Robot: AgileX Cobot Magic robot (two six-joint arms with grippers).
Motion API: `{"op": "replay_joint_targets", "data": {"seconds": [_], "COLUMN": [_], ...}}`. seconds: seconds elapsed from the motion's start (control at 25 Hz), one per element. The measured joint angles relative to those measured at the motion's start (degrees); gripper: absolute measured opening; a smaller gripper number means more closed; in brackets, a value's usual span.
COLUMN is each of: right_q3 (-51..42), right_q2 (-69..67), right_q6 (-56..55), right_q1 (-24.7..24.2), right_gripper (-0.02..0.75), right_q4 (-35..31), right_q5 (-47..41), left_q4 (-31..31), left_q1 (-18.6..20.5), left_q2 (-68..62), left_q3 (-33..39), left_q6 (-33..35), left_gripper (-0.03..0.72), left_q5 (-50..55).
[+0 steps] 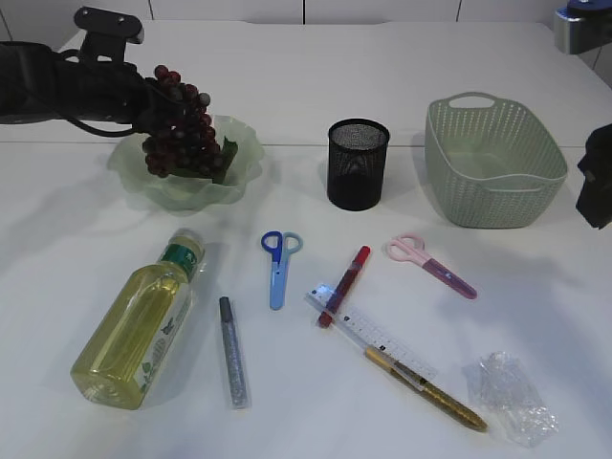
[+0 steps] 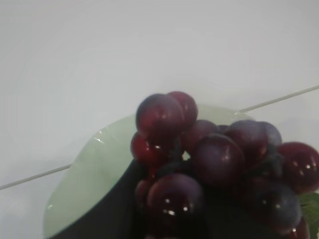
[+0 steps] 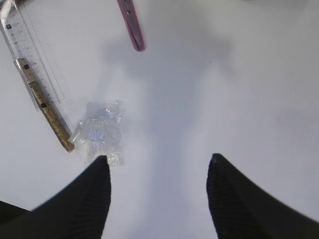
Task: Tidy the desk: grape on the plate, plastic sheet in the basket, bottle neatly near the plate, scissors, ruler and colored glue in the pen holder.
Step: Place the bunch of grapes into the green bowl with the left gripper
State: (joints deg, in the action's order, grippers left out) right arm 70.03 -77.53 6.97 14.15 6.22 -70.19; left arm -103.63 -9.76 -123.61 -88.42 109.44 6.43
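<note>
the left gripper (image 1: 153,110) grips the grapes (image 1: 182,134) over the plate (image 1: 239,186); lumpy, loosely jointed, best held by the stem. the right gripper (image 3: 158,172) hangs open.

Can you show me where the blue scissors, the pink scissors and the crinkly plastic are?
blue scissors (image 1: 278,271): exterior view, on the blades.
pink scissors (image 1: 435,267): exterior view, where handles meet blades.
crinkly plastic (image 1: 513,397): exterior view, its middle.

The exterior camera looked down at a slant across the table (image 1: 306,76). The left wrist camera sat very close above the grapes (image 2: 209,159) and plate (image 2: 89,179). The right wrist camera faced down from higher, sharing the plastic sheet (image 3: 99,132) and ruler (image 3: 22,47).
</note>
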Motion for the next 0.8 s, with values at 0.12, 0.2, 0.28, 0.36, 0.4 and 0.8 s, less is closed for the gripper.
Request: {"op": "replay_joint_targets", "data": {"seconds": [0.12,0.2,0.28,0.36,0.4,0.8], "right_q3": [0.00,0.00,0.00,0.00,0.00,0.00], "right_q2": [0.00,0.00,0.00,0.00,0.00,0.00], "right_q6": [0.00,0.00,0.00,0.00,0.00,0.00], "right_q1": [0.00,0.00,0.00,0.00,0.00,0.00], "right_gripper": [0.479,0.479,0.479,0.479,0.479,0.479], "right_q4": [0.00,0.00,0.00,0.00,0.00,0.00], "right_q5": [0.09,0.13,0.13,0.13,0.13,0.22], "left_q4": [0.00,0.00,0.00,-0.12,-0.12,-0.01], "left_q1": [0.00,0.00,0.00,0.00,0.00,-0.61], "left_q2": [-0.13,-0.13,-0.13,-0.13,-0.13,2.73], "left_q3": [0.00,0.00,0.00,0.00,0.00,0.00], "left_q6": [0.00,0.00,0.00,0.00,0.00,0.00], "left_gripper": [0.211,0.294,0.411,0.496,0.524,0.506], "left_q5": [0.27,0.40,0.39,0.42,0.42,-5.17]}}
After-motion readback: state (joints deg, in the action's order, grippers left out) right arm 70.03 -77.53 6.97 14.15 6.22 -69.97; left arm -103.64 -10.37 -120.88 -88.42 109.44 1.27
